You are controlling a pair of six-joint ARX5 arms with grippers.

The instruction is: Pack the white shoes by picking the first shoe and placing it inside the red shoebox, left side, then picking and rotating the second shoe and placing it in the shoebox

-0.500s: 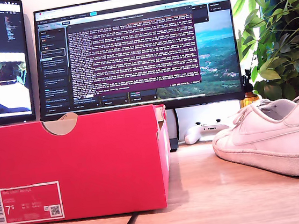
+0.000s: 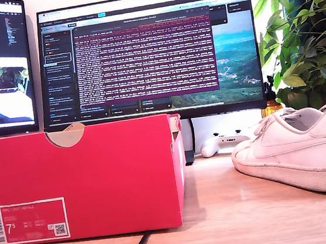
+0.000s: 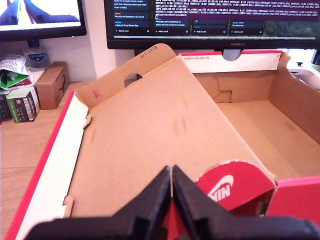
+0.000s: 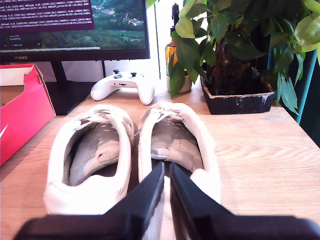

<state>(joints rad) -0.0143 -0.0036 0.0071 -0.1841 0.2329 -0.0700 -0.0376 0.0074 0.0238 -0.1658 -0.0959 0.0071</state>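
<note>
Pair of white leather low-top shoes side by side on wooden surface, beside open red cardboard shoebox. My second gripper above heel, fingers pressed together; must spread first, pinch heel collar. My first gripper fingers together over box.

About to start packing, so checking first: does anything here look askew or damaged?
Nothing stands out. The red shoebox lies open and empty, both white shoes stand upright side by side on the table, and only their soles look scuffed.
</note>
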